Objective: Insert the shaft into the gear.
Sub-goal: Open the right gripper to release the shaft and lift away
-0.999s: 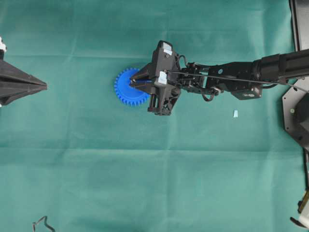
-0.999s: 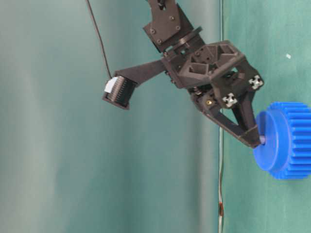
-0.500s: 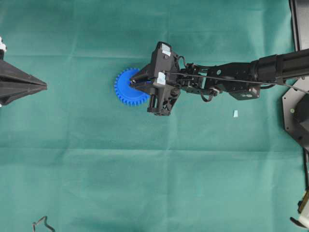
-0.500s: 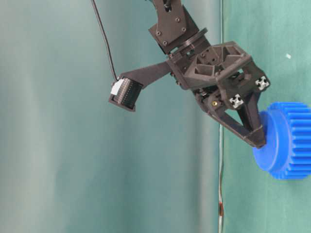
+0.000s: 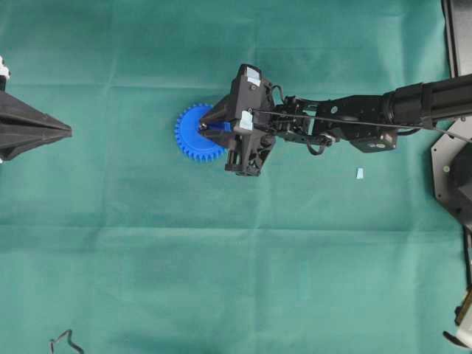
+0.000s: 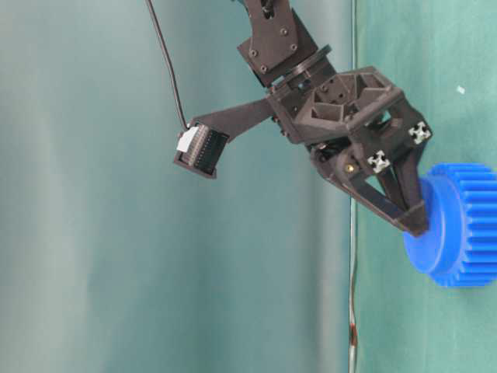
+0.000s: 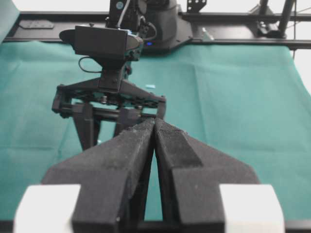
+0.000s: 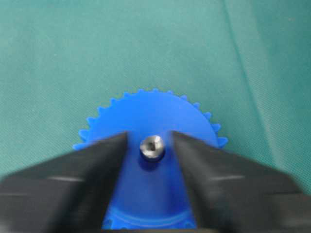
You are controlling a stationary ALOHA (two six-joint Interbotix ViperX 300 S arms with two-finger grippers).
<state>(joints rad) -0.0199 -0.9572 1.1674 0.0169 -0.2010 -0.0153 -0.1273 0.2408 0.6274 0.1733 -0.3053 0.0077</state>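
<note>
The blue toothed gear [image 5: 190, 134] lies flat on the green cloth, also seen from table level [image 6: 462, 233]. In the right wrist view the silvery shaft [image 8: 152, 147] stands upright in the centre hole of the gear [image 8: 150, 114]. My right gripper [image 8: 149, 137] is open, its two black fingers standing either side of the shaft with a gap on each side. From overhead the right gripper [image 5: 206, 127] hovers over the gear's middle. My left gripper [image 5: 68, 131] rests at the table's left edge, shut and holding nothing [image 7: 154, 122].
A small pale blue scrap [image 5: 360, 173] lies on the cloth on the near side of the right arm. A thin cable [image 5: 65, 341] curls at the near left corner. Black frame parts [image 5: 451, 173] line the right edge.
My right gripper's jaws have spread apart and let go of the shaft, which stays standing in the gear's hole. The left arm has not moved.
</note>
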